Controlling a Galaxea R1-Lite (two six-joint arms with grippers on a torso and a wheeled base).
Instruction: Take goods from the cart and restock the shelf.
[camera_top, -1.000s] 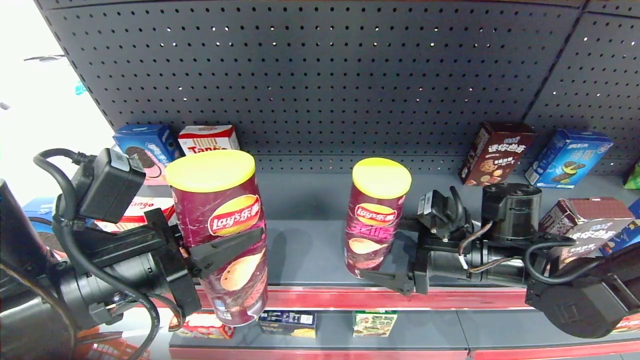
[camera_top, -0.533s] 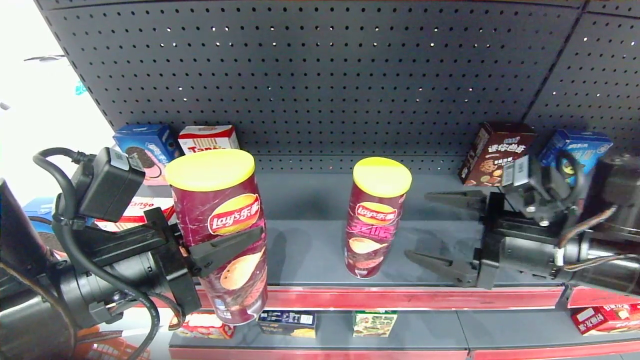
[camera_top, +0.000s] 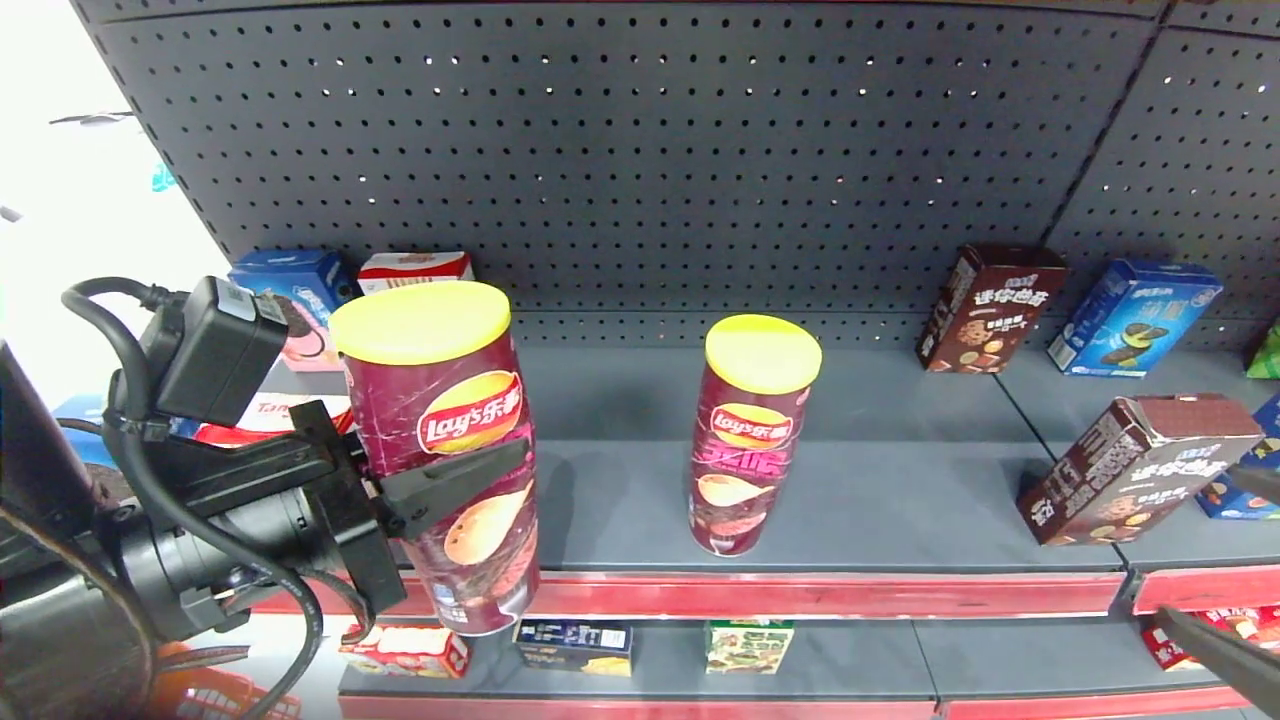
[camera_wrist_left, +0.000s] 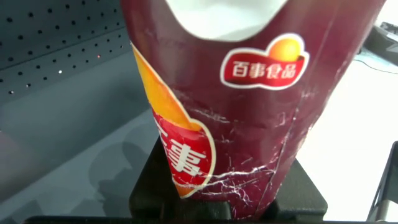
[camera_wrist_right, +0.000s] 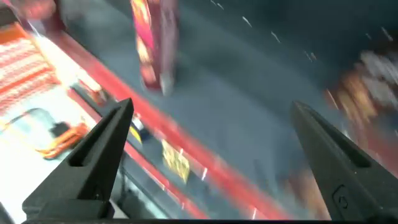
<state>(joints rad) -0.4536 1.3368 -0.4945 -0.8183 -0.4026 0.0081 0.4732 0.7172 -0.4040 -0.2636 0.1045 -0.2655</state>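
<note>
So it's partway through, I'd say. One chip can (camera_top: 755, 435) is already standing upright on the shelf (camera_top: 900, 500), out past the left gripper's (camera_top: 455, 478) fingertips and off toward the other arm, well apart from anything else. The second chip can (camera_top: 440, 400) isn't shelved yet: the left gripper is pinching it around the middle, one finger across the front of the label and the other hidden behind it, yellow lid up and the tube close to upright. From where I'm looking, its base hangs out in front of the shelf's red front lip (camera_top: 800, 595), not over the deck, so my guess is it needs to go forward and then down next to the first one. The left arm comes in low from the side with the wrist level, so the can sits crosswise in the gripper. The right gripper (camera_wrist_right: 214, 165) is spread wide with nothing between the fingers, and the placed can is some way beyond its tips, toward its left finger. There's a tilted brown cookie box (camera_top: 1135, 465) further along that shelf, nothing to do with either gripper right now. How much is left in the cart, I honestly can't tell.
</note>
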